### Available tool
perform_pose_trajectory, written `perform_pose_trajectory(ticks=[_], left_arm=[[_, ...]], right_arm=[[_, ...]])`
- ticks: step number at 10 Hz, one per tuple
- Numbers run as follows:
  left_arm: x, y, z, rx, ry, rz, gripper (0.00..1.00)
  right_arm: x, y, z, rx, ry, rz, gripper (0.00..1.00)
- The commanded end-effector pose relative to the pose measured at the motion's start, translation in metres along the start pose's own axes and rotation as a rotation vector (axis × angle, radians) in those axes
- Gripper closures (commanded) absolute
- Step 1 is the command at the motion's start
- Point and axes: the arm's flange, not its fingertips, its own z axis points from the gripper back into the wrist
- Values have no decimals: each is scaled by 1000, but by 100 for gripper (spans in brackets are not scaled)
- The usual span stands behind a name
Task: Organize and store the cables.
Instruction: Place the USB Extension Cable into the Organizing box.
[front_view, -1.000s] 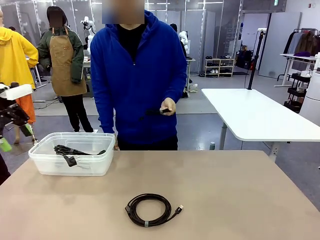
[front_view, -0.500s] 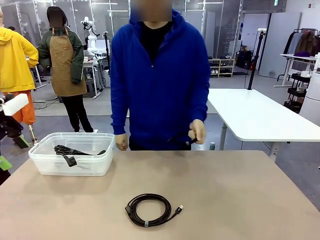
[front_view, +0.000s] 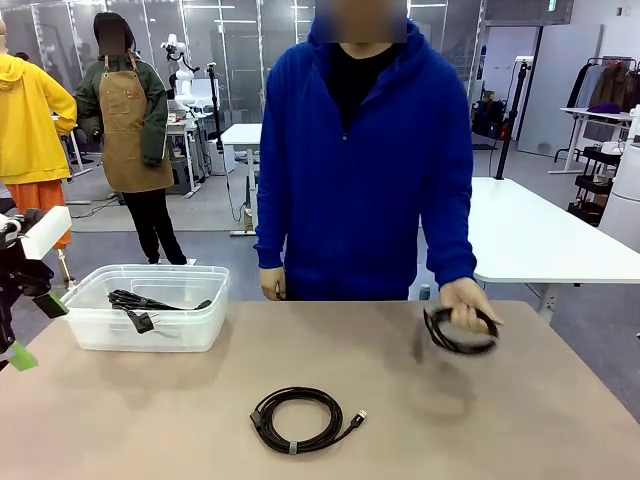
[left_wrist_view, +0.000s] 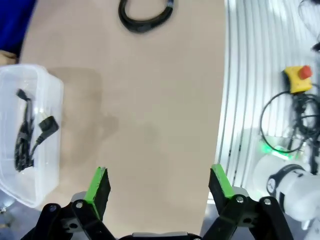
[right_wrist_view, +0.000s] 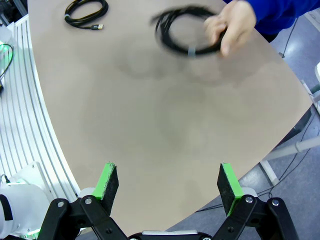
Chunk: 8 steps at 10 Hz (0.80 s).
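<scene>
Now, hand holding coiled cable, second coil on table — left claw, right claw spread wide, empty.

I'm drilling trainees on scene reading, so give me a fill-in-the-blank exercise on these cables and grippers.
1. The cable coil nearest the robot lies on the ____.
2. The person's ____ holds a second coil.
3. The left gripper and right gripper are both ____.
Missing: table; hand; open.
</scene>
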Motion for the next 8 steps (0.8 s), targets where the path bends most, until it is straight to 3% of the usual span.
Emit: perform_pose_trajectory(ticks=[1,3,4,6,8], left_arm=[[1,1,1,11,8,9,0],[-1,0,0,-3,-2,-5,0],[45,-12,-20,-63,106,-189,0],[132,-26,-67,-73,132,-175,0],[175,-41,-101,-92,169,-111,0]], right_arm=[[0,1,1,-2,-11,-2,0],[0,1,1,-2,-11,-2,0],[0,1,1,-2,-11,-2,0],[0,1,1,-2,-11,-2,0],[0,1,1,-2,-11,-2,0]])
